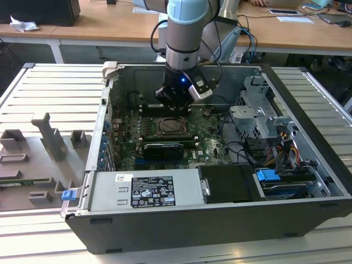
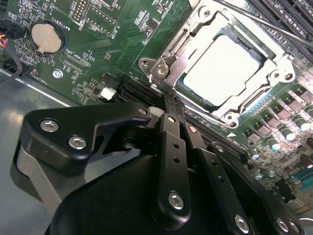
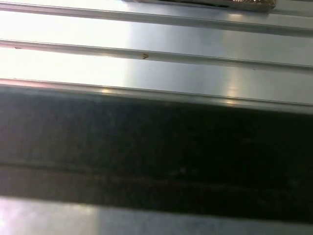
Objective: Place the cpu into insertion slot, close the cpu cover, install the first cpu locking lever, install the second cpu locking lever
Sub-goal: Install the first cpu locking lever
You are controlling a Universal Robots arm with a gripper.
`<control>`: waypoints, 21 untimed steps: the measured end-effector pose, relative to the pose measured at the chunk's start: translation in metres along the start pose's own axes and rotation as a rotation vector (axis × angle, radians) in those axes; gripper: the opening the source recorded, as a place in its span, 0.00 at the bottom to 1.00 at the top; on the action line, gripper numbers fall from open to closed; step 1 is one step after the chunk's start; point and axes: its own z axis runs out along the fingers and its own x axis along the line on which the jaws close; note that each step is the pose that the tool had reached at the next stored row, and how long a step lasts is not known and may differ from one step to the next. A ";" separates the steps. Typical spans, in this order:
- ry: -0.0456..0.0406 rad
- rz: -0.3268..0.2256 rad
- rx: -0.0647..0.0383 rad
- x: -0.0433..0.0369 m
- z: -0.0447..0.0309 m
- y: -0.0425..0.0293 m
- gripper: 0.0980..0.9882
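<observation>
Second wrist view has the gripper [image 2: 168,105] with its fingers pinched right together, nothing held between them, and the tip sits at the lower-left corner of the cpu cover [image 2: 195,51], by the hinge screws. Can't tell if it's actually touching the metal or just hovering over it.

My guess is the step in hand is one of the locking levers, since the cover is already flat over the insertion slot [image 2: 274,63] and the cpu [image 2: 220,68] shows pale through the window, upper right of the frame. To do it well I'd keep the push on the lever wire only and stay off the chip face.

Exterior view: the gripper [image 1: 174,103] hangs just above the socket, centre of the green board [image 1: 212,135] inside the open case [image 1: 181,231].
</observation>
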 end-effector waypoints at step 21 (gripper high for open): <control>0.0002 0.000 0.002 -0.0001 -0.0058 0.0004 0.01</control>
